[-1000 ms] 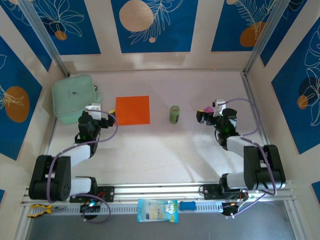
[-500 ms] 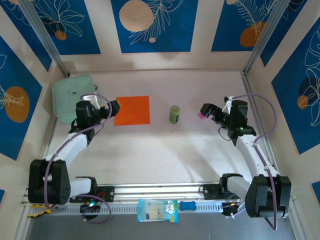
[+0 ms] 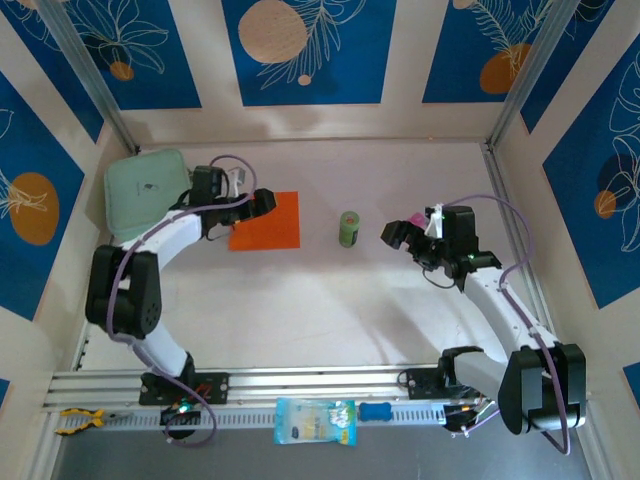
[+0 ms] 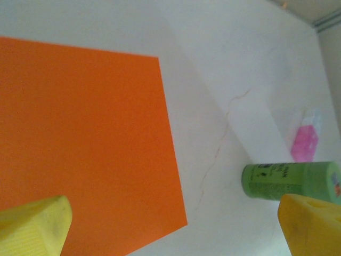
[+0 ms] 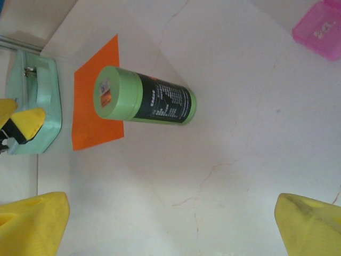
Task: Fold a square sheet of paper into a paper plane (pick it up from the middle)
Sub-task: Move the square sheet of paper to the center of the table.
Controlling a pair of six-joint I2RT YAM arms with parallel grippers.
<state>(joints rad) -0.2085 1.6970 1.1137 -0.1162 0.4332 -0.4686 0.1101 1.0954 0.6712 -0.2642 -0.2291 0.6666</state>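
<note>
The square sheet of paper (image 3: 272, 222) is bright orange and lies flat and uncreased on the white table, left of centre. My left gripper (image 3: 258, 204) hovers open over its left part. In the left wrist view the sheet (image 4: 85, 144) spreads under the yellow fingertips (image 4: 34, 224), and nothing is between them. My right gripper (image 3: 398, 234) stands open right of the green can (image 3: 348, 229), facing it. The right wrist view has the sheet (image 5: 95, 109) behind the can (image 5: 144, 97). The paper plane is out of view.
A mint-green pouch (image 3: 145, 193) lies at the back left, beside the left arm. A small pink packet (image 5: 319, 29) lies near the right gripper. Walls close the table on three sides. A snack packet (image 3: 314, 420) rests on the front rail.
The left arm has stretched out and swung right, bringing its open gripper from beside the sheet to over its left part. The right gripper has shifted left toward the can.
</note>
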